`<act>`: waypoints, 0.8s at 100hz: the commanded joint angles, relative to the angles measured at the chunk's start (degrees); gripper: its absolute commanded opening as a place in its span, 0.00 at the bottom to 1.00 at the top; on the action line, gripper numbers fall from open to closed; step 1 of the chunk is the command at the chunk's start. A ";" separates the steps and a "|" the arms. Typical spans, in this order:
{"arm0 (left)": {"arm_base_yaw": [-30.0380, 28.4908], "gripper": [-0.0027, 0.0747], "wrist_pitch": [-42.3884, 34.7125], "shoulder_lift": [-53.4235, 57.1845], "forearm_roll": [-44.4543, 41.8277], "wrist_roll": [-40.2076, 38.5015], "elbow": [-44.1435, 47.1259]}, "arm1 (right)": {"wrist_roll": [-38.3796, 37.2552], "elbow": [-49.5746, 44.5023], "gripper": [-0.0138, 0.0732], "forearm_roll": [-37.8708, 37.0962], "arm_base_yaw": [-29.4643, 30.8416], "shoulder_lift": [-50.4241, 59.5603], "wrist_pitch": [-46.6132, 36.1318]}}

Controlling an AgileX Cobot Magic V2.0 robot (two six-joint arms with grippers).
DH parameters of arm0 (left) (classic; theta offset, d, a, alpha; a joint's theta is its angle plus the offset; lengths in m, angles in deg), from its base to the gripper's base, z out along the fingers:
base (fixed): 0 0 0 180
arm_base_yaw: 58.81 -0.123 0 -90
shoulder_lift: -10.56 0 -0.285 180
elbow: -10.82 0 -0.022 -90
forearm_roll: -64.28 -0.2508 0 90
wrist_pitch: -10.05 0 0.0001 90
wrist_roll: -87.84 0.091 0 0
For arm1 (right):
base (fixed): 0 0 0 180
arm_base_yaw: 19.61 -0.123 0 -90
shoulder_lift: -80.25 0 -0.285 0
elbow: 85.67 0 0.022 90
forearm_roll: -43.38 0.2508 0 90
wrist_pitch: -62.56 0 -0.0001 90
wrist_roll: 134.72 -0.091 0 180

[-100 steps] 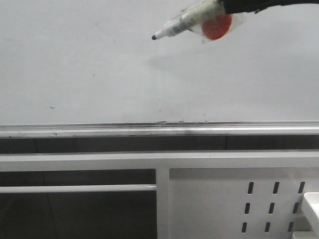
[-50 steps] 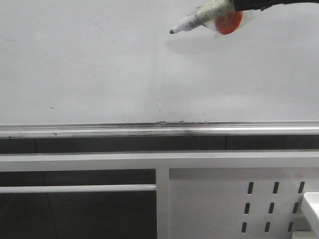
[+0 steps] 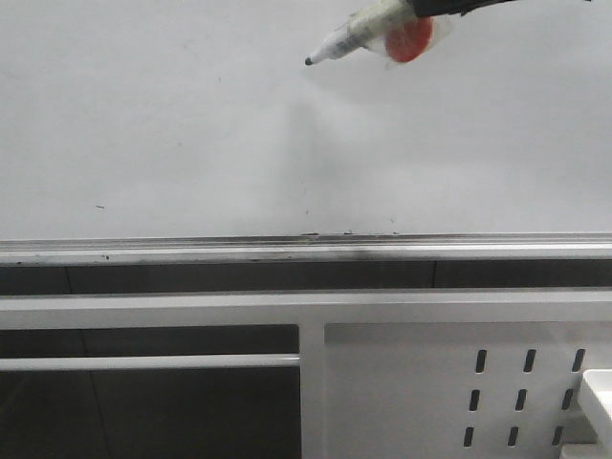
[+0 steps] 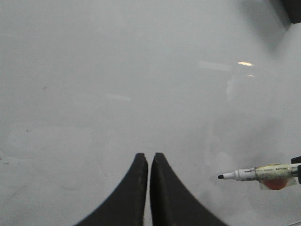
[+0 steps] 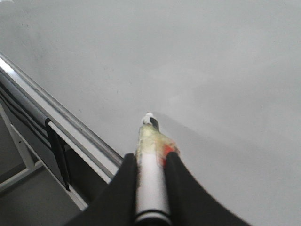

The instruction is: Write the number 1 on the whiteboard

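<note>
The glossy white-grey whiteboard [image 3: 172, 124] with its silver metal ledge [image 3: 191, 251] filled the upper front view, and no stroke of the number 1 showed on it, only tiny dark specks. The right gripper [image 5: 151, 162] had its black fingers pinched on a white marker with yellowish tape and an orange-red tag [image 3: 368, 31], whose dark tip pointed left near the board's top. The left gripper [image 4: 146, 160] faced the board, fingers pressed together on nothing. Below stood a white slotted metal panel [image 3: 411, 382].
</note>
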 commanded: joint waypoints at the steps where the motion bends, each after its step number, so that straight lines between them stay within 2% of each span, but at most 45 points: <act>1: -0.11 0.01 -4.41 0.08 -0.60 -0.43 -1.48 | 0.28 2.21 0.08 -0.06 0.34 0.41 -5.22; 80: -0.11 0.01 -4.55 0.08 -0.60 -0.43 -1.48 | 0.28 2.30 0.08 -0.06 0.34 -1.67 -8.31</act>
